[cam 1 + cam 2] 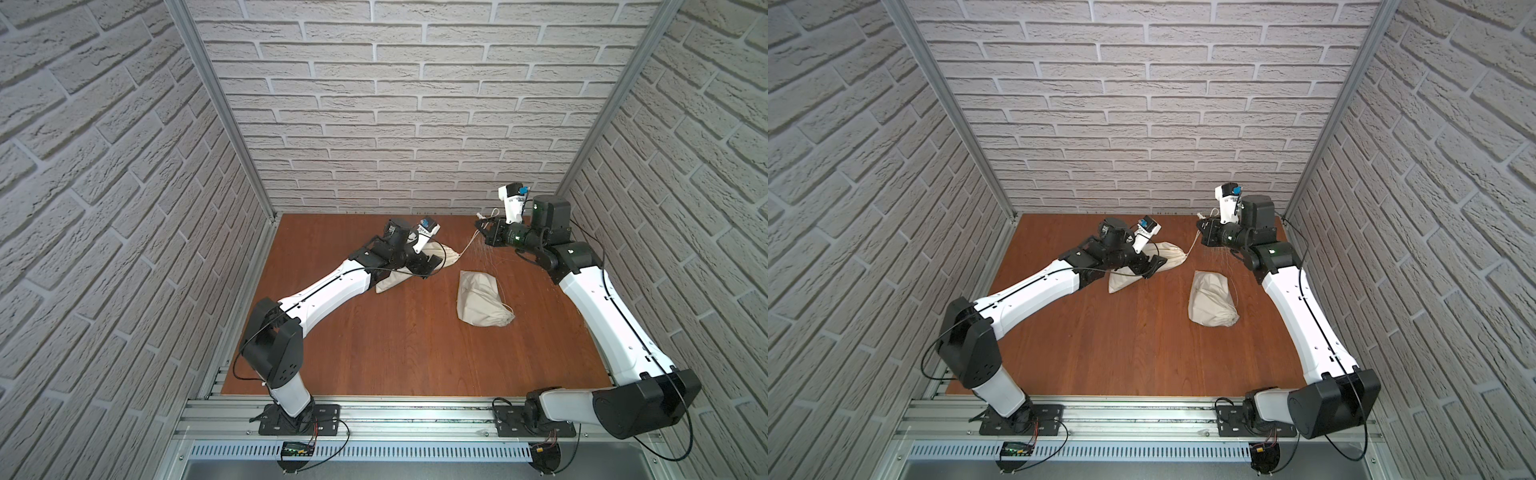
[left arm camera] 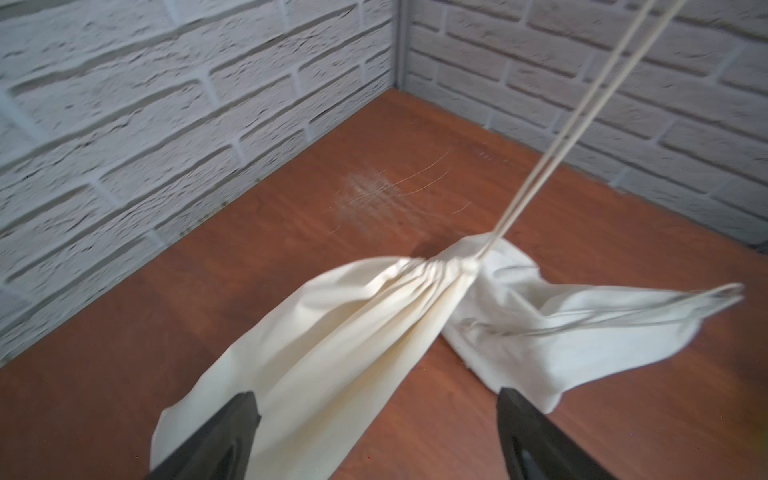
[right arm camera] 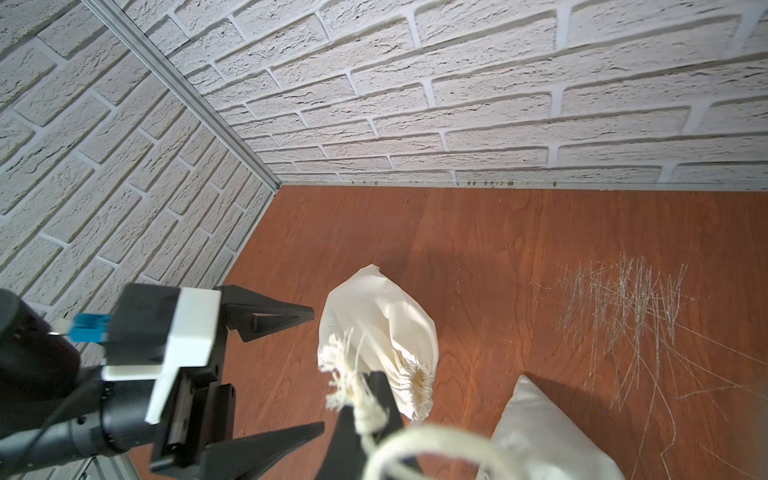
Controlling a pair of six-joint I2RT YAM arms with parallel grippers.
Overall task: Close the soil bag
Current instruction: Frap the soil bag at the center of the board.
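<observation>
The bag (image 1: 444, 254) is lying beside the right pincer (image 1: 482, 227), its long axis and neck pointing at it. That pincer is pinching the taut cord (image 1: 468, 246). The left pincer (image 2: 376, 399) is gaping wide astride the bag. Only the left wrist view is showing two strands.

Soil bag (image 2: 374, 324): cream woven cloth, matt, creased. Drawstring (image 2: 552, 137): twisted fibre cord, frayed at the end. Second bag (image 1: 478, 299): same matt cloth. Table (image 1: 374, 345): reddish wood grain, smooth, slight sheen, one scratched patch (image 3: 623, 299). Walls (image 1: 374, 104): rough brick relief, matt off-white. Frame posts (image 1: 224, 112): brushed metal. Left hand (image 2: 376, 395) fingers (image 2: 224, 432): matt black plastic. Arm shells (image 1: 332, 286): glossy white plastic.
</observation>
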